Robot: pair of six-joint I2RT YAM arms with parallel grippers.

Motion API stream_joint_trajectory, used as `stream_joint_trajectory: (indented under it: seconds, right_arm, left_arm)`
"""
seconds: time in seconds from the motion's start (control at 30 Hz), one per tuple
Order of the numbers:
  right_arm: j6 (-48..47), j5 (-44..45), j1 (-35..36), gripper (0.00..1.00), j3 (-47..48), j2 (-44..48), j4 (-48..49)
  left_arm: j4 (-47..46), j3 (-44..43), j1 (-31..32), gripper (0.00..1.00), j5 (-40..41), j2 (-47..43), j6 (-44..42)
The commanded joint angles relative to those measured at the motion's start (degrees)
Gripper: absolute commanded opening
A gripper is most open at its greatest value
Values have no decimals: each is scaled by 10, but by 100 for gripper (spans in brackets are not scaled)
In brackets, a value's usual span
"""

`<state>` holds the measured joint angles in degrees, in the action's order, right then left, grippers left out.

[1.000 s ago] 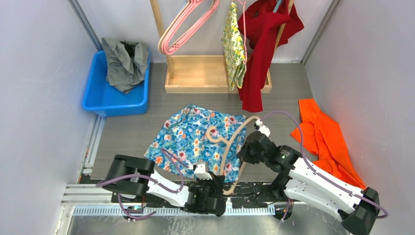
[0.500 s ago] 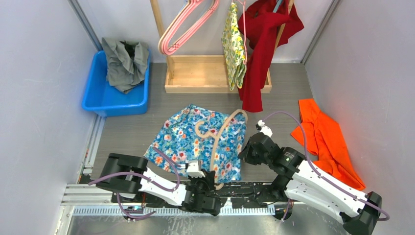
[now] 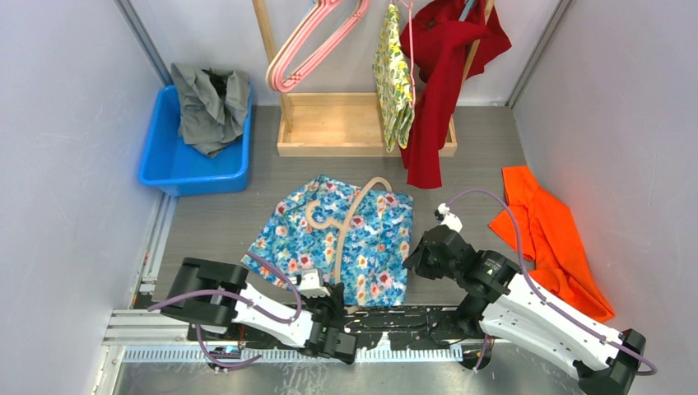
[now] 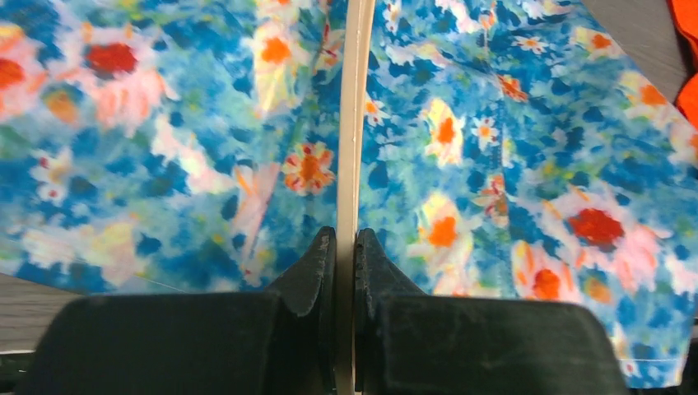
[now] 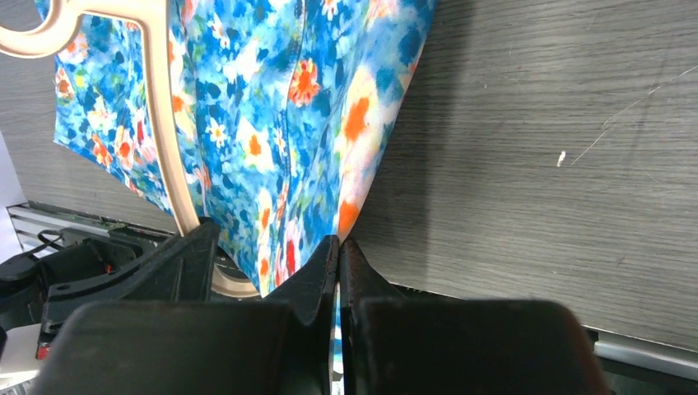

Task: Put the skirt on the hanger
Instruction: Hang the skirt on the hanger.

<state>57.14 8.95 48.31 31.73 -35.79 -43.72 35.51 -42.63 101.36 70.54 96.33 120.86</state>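
Observation:
The blue floral skirt lies flat on the table in front of both arms. A beige plastic hanger rests on top of it, hook toward the left. My left gripper sits at the skirt's near edge, shut on the hanger's thin bar, which runs straight out between its jaws over the skirt. My right gripper is shut on the skirt's near right edge; fabric shows between its jaws. The right wrist view also holds the hanger.
A blue bin with a grey garment stands at the back left. A wooden rack at the back carries pink hangers, a yellow floral garment and a red garment. An orange cloth lies at the right.
The hanger has swung to the left across the skirt, carried by my left gripper. My right gripper has shifted slightly right and pinched shut on the skirt's edge.

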Motion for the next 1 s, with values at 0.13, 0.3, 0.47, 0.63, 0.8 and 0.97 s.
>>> stream_joint_trajectory:
  seconds: [0.13, 0.3, 0.47, 0.63, 0.8, 0.97]
  right_arm:
    - [3, 19, 3, 6, 8, 18, -5]
    - [2, 18, 3, 5, 7, 15, -4]
    - [2, 19, 4, 5, 7, 19, -5]
    - [4, 18, 3, 5, 3, 24, -6]
    - [4, 18, 3, 5, 0, 28, -7]
    - [5, 18, 4, 5, -3, 32, -8]
  left_arm:
    - [265, 3, 16, 0, -8, 17, 187]
    - [319, 5, 29, 0, -16, 31, 260]
    - [348, 7, 33, 0, -18, 39, 300]
    - [358, 11, 33, 0, -27, 44, 321]
    - [359, 6, 33, 0, -36, 56, 327]
    - [365, 7, 33, 0, -36, 54, 334]
